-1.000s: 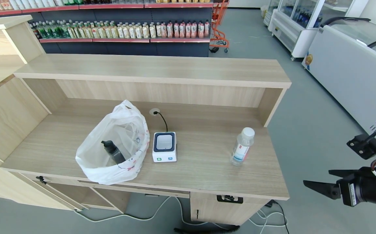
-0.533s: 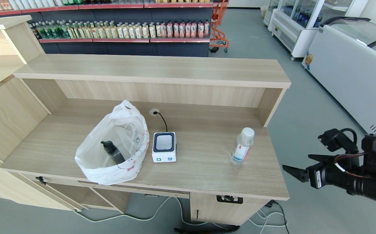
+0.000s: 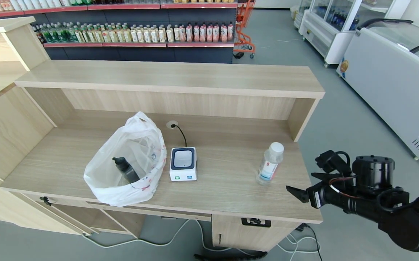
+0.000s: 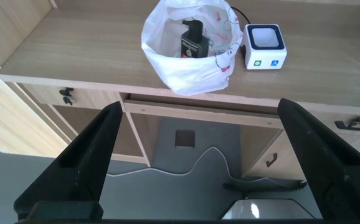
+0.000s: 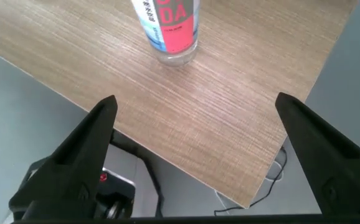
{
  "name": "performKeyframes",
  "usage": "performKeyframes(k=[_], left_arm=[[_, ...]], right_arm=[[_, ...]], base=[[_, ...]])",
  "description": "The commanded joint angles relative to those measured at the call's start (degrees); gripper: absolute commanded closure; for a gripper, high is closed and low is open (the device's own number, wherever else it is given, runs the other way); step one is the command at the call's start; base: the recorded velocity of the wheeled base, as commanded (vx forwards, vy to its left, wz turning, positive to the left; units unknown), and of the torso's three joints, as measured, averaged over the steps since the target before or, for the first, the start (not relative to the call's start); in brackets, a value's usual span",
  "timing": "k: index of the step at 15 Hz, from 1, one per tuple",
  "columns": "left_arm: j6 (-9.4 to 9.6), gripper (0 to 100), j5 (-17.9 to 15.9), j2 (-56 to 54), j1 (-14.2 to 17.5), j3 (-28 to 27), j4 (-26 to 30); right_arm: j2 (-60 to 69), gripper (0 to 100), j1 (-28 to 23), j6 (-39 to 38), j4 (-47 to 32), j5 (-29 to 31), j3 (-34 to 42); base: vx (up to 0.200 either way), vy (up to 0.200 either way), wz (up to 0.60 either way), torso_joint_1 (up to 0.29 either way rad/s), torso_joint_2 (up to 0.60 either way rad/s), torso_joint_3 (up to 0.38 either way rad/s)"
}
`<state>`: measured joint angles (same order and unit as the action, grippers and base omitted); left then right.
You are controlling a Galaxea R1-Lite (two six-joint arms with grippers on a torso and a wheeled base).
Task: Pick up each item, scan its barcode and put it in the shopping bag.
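The water bottle [image 3: 270,163] stands upright on the worktop [image 3: 213,192], near its right edge, well apart from the scanner [image 3: 183,164] and the shopping bag [image 3: 100,185]. The right end effector [image 3: 302,182] is spread wide and empty, low by that edge. The left end effector [image 4: 200,107] is wide apart and empty too. The bottle is tall, so a bump from one finger could tip it off the edge.
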<state>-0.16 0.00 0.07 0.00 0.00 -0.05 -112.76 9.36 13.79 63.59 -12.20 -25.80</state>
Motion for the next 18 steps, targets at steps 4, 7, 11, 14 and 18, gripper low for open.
performKeyframes(k=[4,7,11,14,18], left_arm=[[-0.02,0,0.00,0.01,0.00,0.00,-0.04],[-0.02,0,0.00,0.01,0.00,0.00,-0.04],[-0.02,0,0.00,0.01,0.00,0.00,-0.04],[-0.02,0,0.00,0.01,0.00,0.00,-0.04],[-0.02,0,0.00,0.01,0.00,0.00,-0.04]], right_arm=[[-5.45,0,3.47,-0.52,0.93,1.22,-5.85],[-8.09,0,5.23,-0.87,2.95,1.30,-8.83],[-11.69,0,5.75,-0.69,3.65,1.30,-12.26],[-13.62,0,5.75,-0.78,3.74,1.30,-15.16],[-16.26,0,5.75,-0.96,3.65,1.22,-19.03]], base=[[0.000,0.000,0.00,0.000,0.00,0.000],[0.000,0.000,0.00,0.000,0.00,0.000],[0.000,0.000,0.00,0.000,0.00,0.000],[0.000,0.000,0.00,0.000,0.00,0.000],[0.000,0.000,0.00,0.000,0.00,0.000]])
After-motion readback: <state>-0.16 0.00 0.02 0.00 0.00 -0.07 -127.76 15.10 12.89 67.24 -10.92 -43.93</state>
